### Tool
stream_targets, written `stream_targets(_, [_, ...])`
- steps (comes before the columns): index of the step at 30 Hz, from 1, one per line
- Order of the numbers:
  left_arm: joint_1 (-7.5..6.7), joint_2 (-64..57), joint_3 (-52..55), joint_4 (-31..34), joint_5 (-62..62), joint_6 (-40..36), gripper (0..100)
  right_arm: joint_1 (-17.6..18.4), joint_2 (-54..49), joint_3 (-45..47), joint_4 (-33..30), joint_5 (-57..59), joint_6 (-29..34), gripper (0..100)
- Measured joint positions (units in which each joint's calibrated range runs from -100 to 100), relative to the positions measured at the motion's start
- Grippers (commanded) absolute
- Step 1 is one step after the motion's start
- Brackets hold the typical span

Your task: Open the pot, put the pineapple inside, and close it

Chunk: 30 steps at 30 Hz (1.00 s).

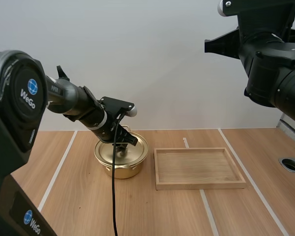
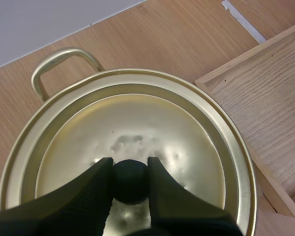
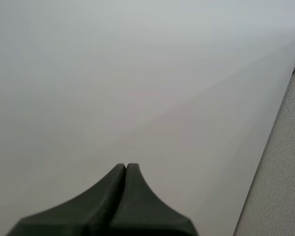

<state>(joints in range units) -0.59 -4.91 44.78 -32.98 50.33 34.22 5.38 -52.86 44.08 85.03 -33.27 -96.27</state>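
1. Pot (image 1: 119,171) on the table (image 1: 73,196), lid (image 2: 137,123) seated flat inside the rim: closed again, so the opening step already done.
2. Left gripper (image 2: 130,166) straight over the pot, fingers (image 2: 88,191) pinching the black knob (image 2: 130,184) at the lid's centre from both sides. Placed there, by the look of it, as the one grip for setting the lid back level, without tipping it against the rim.
3. Loop handle (image 2: 59,61) on the pot's far side, untouched; no need of it for opening.
4. Tray (image 1: 199,186) just right of the pot, close but apart, flat and bare. Likely set near as a short, safe spot for holding the pineapple, now gone from it.
5. Right gripper (image 3: 126,169) high and well to the right of the pot, fingers pressed together on nothing, pointed at a blank wall. Probably parked up there to stay out of the left arm's way over the pot.
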Motion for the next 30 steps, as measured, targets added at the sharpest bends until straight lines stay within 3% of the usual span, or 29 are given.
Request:
stream_targets(10, [0.00,1.0,0.0,-0.8,0.0,0.3,0,0.0,0.0,0.0,0.0,0.0,0.0,0])
stream_targets(11, [0.00,1.0,0.0,-0.8,0.0,0.3,5,0.0,0.0,0.0,0.0,0.0,0.0,0])
stream_targets(13, [0.00,1.0,0.0,-0.8,0.0,0.3,24,0.0,0.0,0.0,0.0,0.0,0.0,0])
stream_targets(14, [0.00,1.0,0.0,-0.8,0.0,0.3,41,0.0,0.0,0.0,0.0,0.0,0.0,0])
stream_targets(16, [0.00,1.0,0.0,-0.8,0.0,0.3,94,0.0,0.0,0.0,0.0,0.0,0.0,0])
stream_targets(17, [0.00,1.3,0.0,-0.8,0.2,0.4,100,0.0,0.0,0.0,0.0,0.0,0.0,0])
stream_targets(30, [-0.09,1.6,-1.1,1.0,0.2,-1.9,100,0.0,0.0,0.0,0.0,0.0,0.0,0])
